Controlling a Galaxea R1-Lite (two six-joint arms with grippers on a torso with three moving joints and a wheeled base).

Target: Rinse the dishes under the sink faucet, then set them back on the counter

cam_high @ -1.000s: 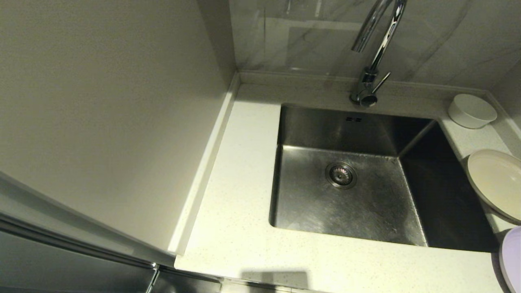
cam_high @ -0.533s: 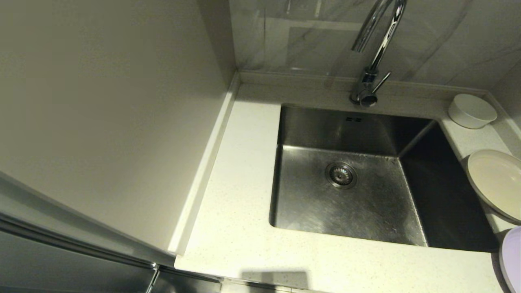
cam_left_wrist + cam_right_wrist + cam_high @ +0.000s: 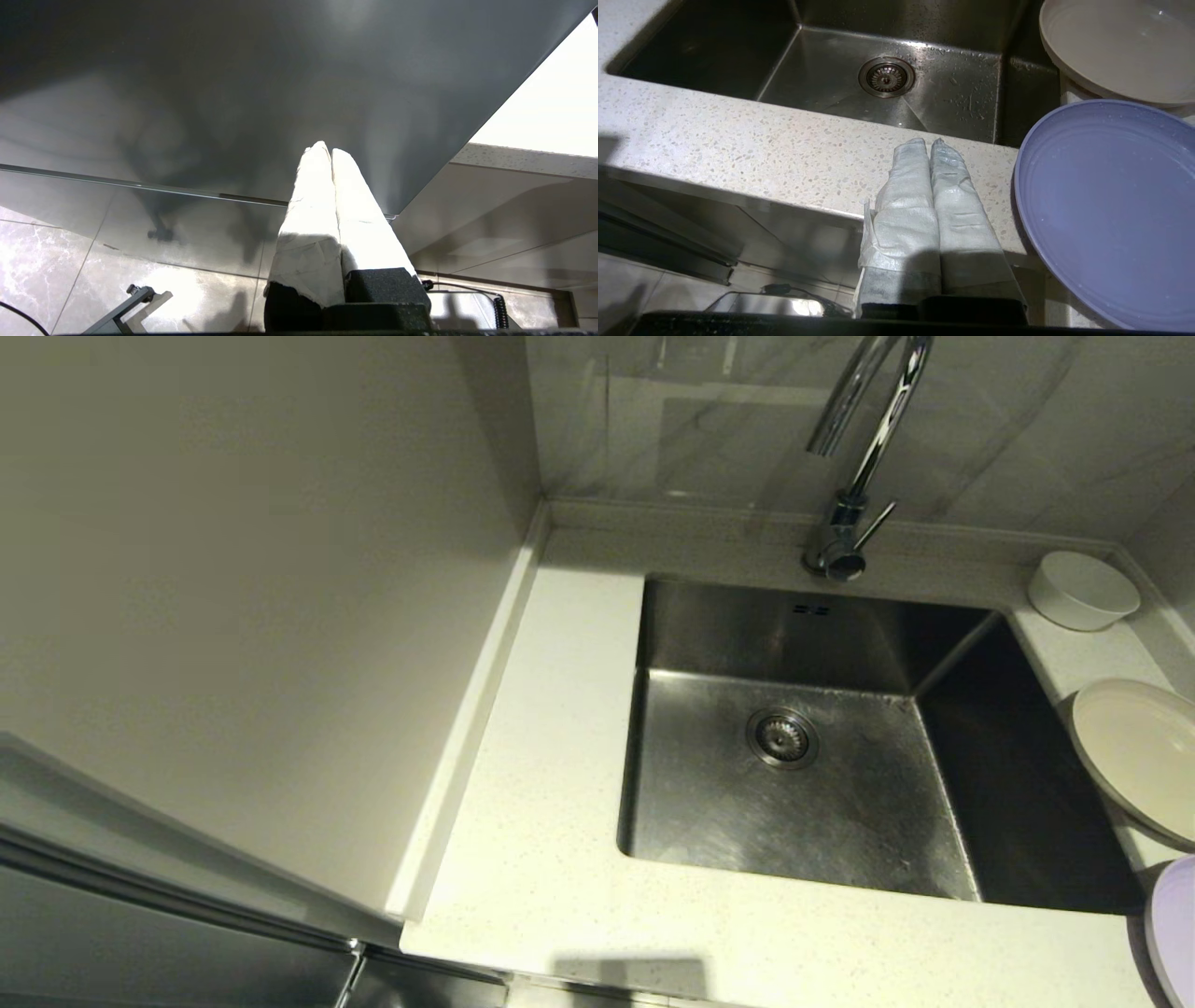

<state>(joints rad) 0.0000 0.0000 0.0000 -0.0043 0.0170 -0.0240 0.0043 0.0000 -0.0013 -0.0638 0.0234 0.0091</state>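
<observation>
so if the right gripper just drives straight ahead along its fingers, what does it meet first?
Probably the front strip of the pale speckled stone counter. The shut right gripper points across it toward the brushed steel sink. Its height over the stone is unclear, so it might clear the edge. The lilac plate sits beside that line.

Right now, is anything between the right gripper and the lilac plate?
Nothing visible. The right gripper is shut and empty, low at the counter front edge, with the lilac plate right beside it, only bare counter between them.
</observation>
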